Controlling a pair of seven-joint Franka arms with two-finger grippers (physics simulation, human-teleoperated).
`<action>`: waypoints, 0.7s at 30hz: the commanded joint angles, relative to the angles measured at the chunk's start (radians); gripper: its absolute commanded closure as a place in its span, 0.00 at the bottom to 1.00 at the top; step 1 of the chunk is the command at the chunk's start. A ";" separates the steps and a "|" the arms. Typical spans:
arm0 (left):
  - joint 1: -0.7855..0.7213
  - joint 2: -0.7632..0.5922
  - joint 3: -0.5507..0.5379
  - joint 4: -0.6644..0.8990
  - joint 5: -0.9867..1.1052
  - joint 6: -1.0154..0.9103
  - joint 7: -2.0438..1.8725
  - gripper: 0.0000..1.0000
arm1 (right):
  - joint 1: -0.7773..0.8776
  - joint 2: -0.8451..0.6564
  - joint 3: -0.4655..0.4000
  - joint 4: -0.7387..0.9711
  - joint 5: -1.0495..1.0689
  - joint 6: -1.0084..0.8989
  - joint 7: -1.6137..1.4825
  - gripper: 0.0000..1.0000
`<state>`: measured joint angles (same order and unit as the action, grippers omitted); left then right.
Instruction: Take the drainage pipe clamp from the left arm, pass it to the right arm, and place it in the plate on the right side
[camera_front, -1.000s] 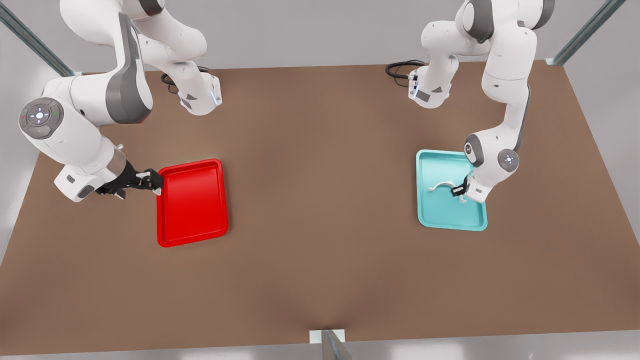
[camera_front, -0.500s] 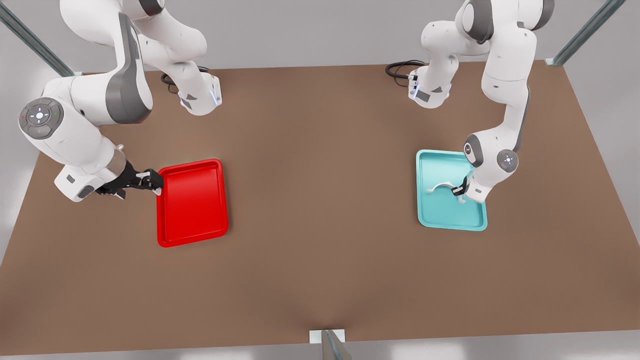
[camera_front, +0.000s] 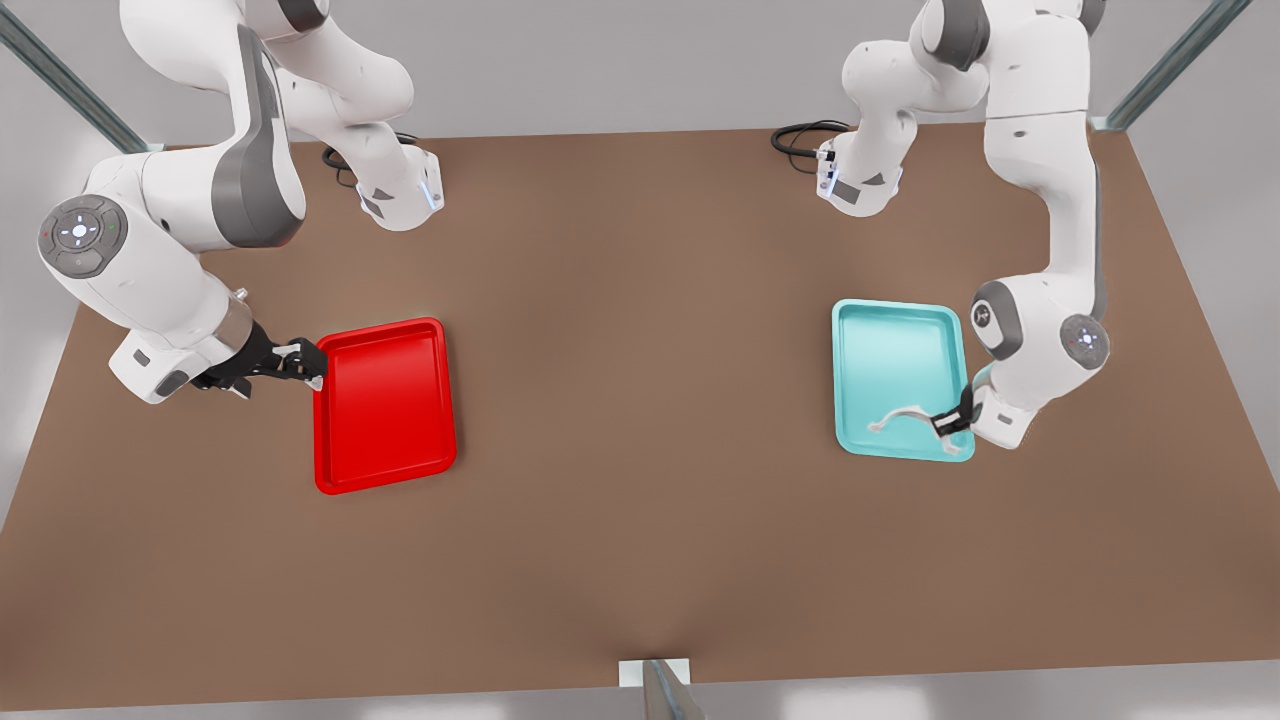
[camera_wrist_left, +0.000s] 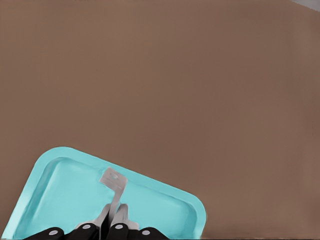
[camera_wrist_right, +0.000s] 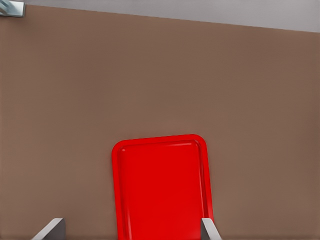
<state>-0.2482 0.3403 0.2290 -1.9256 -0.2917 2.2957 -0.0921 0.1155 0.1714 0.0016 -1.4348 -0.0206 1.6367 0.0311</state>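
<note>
1. The left gripper (camera_front: 950, 425), on the arm at the front view's right, is clamped on one end of the drainage pipe clamp (camera_front: 905, 415), the white strap raised over the teal tray (camera_front: 895, 345) toward its 5 o'clock corner.
2. The pickup looks done; the handover has not begun.
3. The right gripper (camera_front: 290, 362), fingers spread and empty, waits at the 9 o'clock edge of the plate (camera_front: 385, 405), well apart from its partner.
4. Next, judging by the layout, both arms must meet over the bare brown table (camera_front: 640, 400) between trays, leaving the strap's free end exposed for a second grip.
5. The red plate holds nothing; whether the clamp touches the teal tray cannot be told.
</note>
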 joint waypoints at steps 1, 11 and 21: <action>-0.082 0.003 0.000 0.054 -0.101 -0.257 -0.379 0.79 | 0.001 -0.001 0.000 0.000 0.001 0.000 0.000 0.00; -0.447 0.213 -0.143 0.474 -0.251 -0.159 -1.480 0.79 | 0.035 0.023 0.038 0.002 -0.002 0.069 0.041 0.00; -0.548 0.259 -0.142 0.468 -0.213 -0.082 -1.387 0.79 | 0.145 0.125 0.235 -0.027 -0.007 0.175 0.846 0.00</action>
<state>-0.7904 0.5996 0.0870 -1.4561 -0.5150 2.1893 -1.0227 0.2614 0.2939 0.2270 -1.4606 -0.0243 1.7815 0.2278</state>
